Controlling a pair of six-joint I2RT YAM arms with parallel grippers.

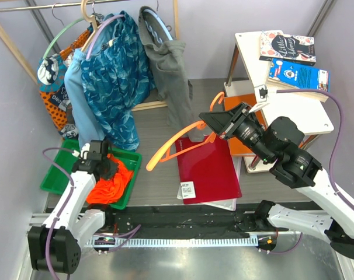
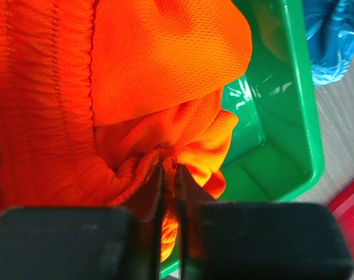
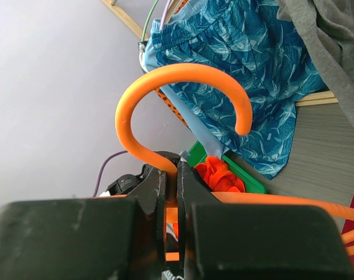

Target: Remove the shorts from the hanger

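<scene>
The bright orange shorts (image 1: 115, 184) lie bunched in a green tray (image 1: 57, 175) at the near left, off the hanger. My left gripper (image 1: 104, 164) sits over them. In the left wrist view it (image 2: 170, 169) is shut, pinching a fold of the orange mesh shorts (image 2: 136, 87). The bare orange hanger (image 1: 171, 146) hangs in the air over the table's middle. My right gripper (image 1: 211, 122) is shut on it. In the right wrist view its jaws (image 3: 172, 169) clamp the neck just below the hanger's hook (image 3: 183, 73), with the shorts (image 3: 221, 175) visible beyond.
A clothes rack at the back left carries blue patterned shorts (image 1: 115, 81) and grey shorts (image 1: 171, 76) on other hangers. A red folder (image 1: 209, 169) lies on the table under the hanger. A white shelf unit with books (image 1: 288, 58) stands at the right.
</scene>
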